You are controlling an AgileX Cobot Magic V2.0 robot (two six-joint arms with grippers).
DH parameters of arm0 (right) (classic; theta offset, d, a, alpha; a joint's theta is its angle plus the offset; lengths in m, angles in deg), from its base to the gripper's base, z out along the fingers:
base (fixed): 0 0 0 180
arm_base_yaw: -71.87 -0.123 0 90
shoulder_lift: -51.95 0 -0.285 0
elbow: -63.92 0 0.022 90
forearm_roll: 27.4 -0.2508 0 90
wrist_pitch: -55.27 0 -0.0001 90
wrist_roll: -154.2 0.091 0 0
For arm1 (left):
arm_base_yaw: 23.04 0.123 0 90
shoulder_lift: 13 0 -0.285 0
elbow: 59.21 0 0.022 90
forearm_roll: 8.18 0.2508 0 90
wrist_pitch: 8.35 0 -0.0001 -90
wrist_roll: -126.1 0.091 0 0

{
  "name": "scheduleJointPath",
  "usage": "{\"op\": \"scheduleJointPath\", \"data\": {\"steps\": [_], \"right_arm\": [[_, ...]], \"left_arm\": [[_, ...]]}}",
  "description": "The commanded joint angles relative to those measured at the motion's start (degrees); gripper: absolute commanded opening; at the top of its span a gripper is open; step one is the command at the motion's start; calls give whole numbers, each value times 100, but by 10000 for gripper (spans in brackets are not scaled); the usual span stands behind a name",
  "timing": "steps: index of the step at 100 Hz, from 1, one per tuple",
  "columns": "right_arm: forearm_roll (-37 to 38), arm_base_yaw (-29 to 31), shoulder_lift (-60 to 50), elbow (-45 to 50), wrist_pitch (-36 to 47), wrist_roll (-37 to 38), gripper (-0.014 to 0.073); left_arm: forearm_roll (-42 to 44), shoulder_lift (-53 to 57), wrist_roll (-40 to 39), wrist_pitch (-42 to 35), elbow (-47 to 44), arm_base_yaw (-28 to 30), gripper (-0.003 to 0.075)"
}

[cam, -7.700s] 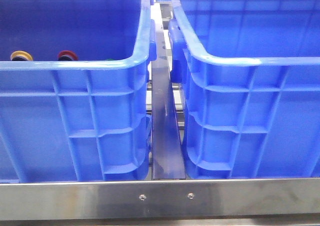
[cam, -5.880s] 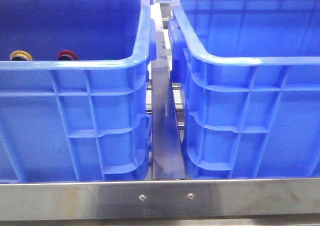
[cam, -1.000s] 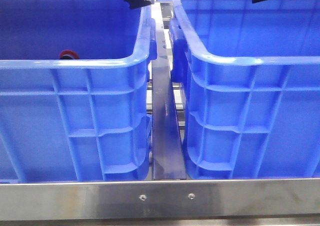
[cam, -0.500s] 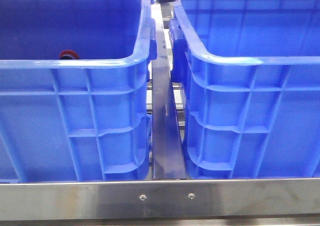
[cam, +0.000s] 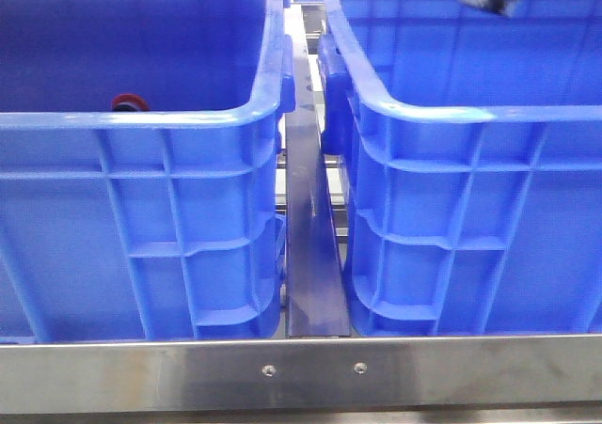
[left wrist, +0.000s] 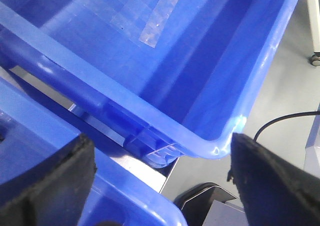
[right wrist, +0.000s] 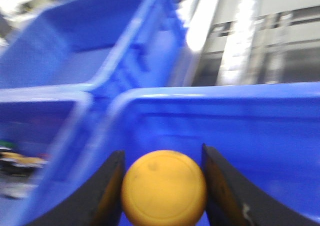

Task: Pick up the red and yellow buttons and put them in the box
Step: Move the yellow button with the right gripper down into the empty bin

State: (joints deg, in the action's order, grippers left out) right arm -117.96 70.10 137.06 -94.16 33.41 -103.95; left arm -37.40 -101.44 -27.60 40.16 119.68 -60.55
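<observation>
Yellow button [right wrist: 163,187] pinched in right hand [right wrist: 162,188] above right box [cam: 451,114]; left hand [left wrist: 160,181] spread, empty. Red button [cam: 130,102] in left crate [cam: 141,118]. Next: lower, release

box [cam: 470,114]: glossy blue plastic | rail [cam: 301,372]: brushed metal | yellow button [right wrist: 164,187]: smooth, matt

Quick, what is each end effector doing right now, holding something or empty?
Left end effector: open, holding nothing.
Right end effector: closed on the yellow button.
</observation>
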Motion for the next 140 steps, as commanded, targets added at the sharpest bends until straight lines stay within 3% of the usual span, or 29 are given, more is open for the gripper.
{"op": "scheduleJointPath", "data": {"steps": [1, 37, 76, 119, 140], "right_arm": [[-242, 31, 110, -214, 275, -621, 111], [-856, 31, 1440, -1017, 620, -1650, 111], [-917, 31, 2471, -1539, 733, -1664, 111], [-928, 31, 2639, -1596, 732, -1664, 114], [-928, 31, 2639, -1576, 725, -1664, 231]], "left_arm": [[-164, 197, 7, -229, 193, -38, 526], [-174, 197, 7, -229, 193, -38, 526], [-174, 197, 7, -250, 193, -38, 526], [-184, 197, 7, -250, 193, -38, 526], [-184, 197, 7, -250, 193, -38, 526]]}}
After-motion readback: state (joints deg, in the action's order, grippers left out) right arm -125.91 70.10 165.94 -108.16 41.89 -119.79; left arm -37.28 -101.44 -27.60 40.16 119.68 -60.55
